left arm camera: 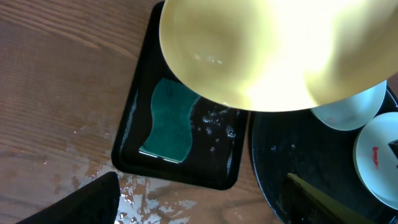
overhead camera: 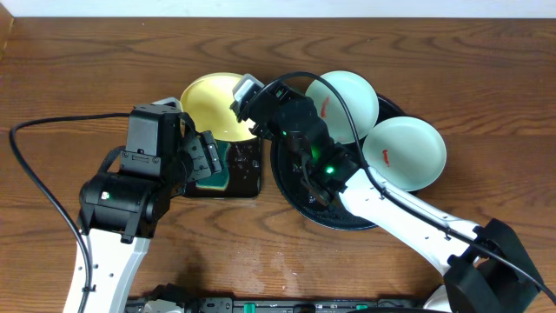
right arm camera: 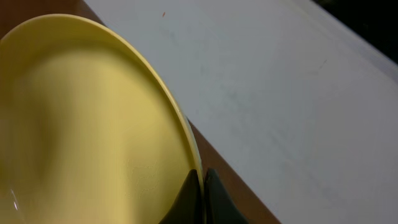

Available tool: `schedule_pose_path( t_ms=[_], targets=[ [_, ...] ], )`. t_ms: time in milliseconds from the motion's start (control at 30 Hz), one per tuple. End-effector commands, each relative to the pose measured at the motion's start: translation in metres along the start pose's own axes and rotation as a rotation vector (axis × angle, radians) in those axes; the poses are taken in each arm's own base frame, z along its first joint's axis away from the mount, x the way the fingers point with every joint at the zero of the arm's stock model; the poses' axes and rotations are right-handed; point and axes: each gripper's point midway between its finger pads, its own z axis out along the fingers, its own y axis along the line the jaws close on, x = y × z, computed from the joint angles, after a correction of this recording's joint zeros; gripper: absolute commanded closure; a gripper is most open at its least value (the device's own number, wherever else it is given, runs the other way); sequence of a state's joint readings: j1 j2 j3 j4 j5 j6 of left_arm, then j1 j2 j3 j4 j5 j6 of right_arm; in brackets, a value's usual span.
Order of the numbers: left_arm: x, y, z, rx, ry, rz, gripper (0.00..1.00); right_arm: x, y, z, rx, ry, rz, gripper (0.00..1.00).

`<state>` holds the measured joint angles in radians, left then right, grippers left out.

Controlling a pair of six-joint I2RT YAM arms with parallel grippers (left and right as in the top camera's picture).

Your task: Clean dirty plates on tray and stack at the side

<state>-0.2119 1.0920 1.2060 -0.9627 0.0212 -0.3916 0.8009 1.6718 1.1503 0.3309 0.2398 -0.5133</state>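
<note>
I am working over a brown wooden table (overhead camera: 69,69), and the biggest thing on it is the round black tray (overhead camera: 287,183) right of centre, partly covered by my right arm (overhead camera: 391,209), which reaches across it from the lower right with a green light lit on one link. My left arm (overhead camera: 122,200) comes in from the lower left, trailing a black cable (overhead camera: 35,174). Two mint-green plates (overhead camera: 352,104) sit on the tray's far right part, overlapping at their edges, each with a small red smear (overhead camera: 383,156). The yellow plate (overhead camera: 213,104) is off the tray, lifted and tilted high above the far end of the small rectangular black tray (overhead camera: 248,178). The right gripper (overhead camera: 248,94) pinches that plate's rim on its right side; the right wrist view shows the two dark fingertips (right arm camera: 189,199) pressed onto the yellow edge, with a pale surface (right arm camera: 280,93) beyond the table. The left gripper (overhead camera: 207,156) hovers over the rectangular tray, near the plate's lower edge and apart from it, its fingers (left arm camera: 87,202) spread wide and holding nothing. A green sponge (left arm camera: 168,121) lies flat in the rectangular tray, water droplets (left arm camera: 214,124) beside it, with more wet patches (left arm camera: 137,193) on the wood at the tray's near edge.
</note>
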Motion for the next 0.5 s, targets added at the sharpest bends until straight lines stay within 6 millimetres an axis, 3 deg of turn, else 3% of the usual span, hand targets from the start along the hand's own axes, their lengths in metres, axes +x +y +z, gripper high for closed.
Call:
schedule_pose_path(
  t_ms=[0, 467],
  targets=[
    [-0.0069, -0.0021, -0.0058, 0.008, -0.02, 0.002, 0.17, -0.0216, -0.0117, -0.0084, 0.029, -0.049, -0.015, 0.99],
    [-0.007, -0.0021, -0.0058, 0.009, -0.021, 0.002, 0.17, -0.0236, -0.0063, -0.0095, 0.021, -0.05, -0.017, 0.99]
  ],
)
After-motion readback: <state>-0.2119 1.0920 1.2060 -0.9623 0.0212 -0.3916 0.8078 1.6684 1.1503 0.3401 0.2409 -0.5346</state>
